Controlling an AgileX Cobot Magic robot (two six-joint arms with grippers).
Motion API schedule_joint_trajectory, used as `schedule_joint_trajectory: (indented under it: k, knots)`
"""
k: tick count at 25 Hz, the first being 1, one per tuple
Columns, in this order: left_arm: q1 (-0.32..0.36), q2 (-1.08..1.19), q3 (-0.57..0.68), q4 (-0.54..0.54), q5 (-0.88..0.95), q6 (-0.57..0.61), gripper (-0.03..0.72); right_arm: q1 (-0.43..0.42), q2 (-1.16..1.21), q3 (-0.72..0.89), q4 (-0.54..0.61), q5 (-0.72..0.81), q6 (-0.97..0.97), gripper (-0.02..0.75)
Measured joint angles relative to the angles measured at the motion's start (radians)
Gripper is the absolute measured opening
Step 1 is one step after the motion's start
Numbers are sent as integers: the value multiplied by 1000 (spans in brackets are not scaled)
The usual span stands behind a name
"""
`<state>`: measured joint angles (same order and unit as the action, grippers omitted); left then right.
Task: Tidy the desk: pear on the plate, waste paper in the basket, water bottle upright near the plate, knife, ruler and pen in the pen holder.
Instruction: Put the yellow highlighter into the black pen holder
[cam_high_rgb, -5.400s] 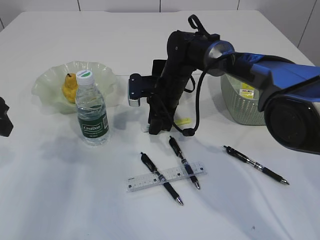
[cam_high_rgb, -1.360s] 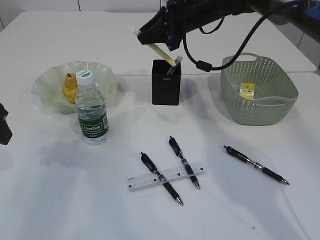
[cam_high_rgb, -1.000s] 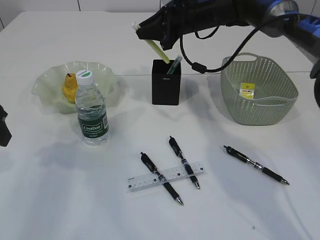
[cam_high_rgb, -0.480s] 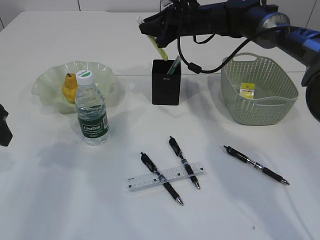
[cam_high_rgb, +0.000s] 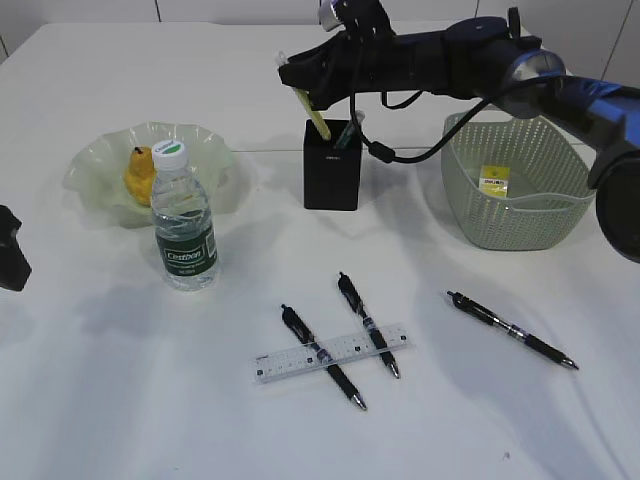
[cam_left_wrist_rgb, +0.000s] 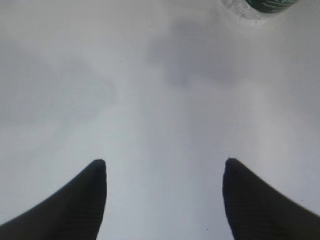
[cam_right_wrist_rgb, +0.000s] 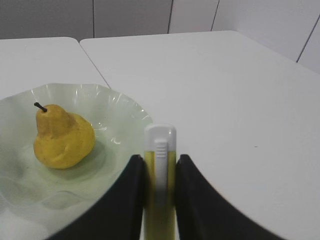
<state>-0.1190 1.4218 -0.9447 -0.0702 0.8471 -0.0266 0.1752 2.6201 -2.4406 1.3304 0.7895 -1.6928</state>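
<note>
- Right jaws (cam_right_wrist_rgb: 159, 172) pinch a yellow-green utility knife with a white end (cam_right_wrist_rgb: 159, 165) — its lower end dips into the black square pen holder (cam_high_rgb: 332, 180), beside a green pen (cam_high_rgb: 347, 130).
- Left jaws (cam_left_wrist_rgb: 164, 172) stand wide over bare white counter (cam_left_wrist_rgb: 125, 90), holding nothing.
- Yellow pear (cam_high_rgb: 139, 174) sits in the pale green wavy glass plate (cam_high_rgb: 205, 145); the clear water bottle with green label (cam_high_rgb: 184, 225) stands upright just in front.
- Clear plastic ruler (cam_high_rgb: 300, 360) lies under two black pens (cam_high_rgb: 322, 355) — a third pen (cam_high_rgb: 512, 329) lies apart, near the green plastic basket (cam_high_rgb: 520, 215).
</note>
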Motion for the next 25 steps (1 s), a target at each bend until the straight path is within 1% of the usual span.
schedule_joint_trajectory:
  k: [10,13,15,17,19,25]
  knots:
    - [0,0,0,0,0,0,510,0,29,0,6,-6,34,136]
    - [0,0,0,0,0,0,510,0,29,0,9,-17,48,169]
    - [0,0,0,0,0,0,510,0,29,0,9,-17,48,218]
    - [0,0,0,0,0,0,510,0,29,0,9,-18,51,247]
    - [0,0,0,0,0,0,510,0,29,0,9,-18,55,260]
    - [0,0,0,0,0,0,510,0,29,0,11,-18,86,265]
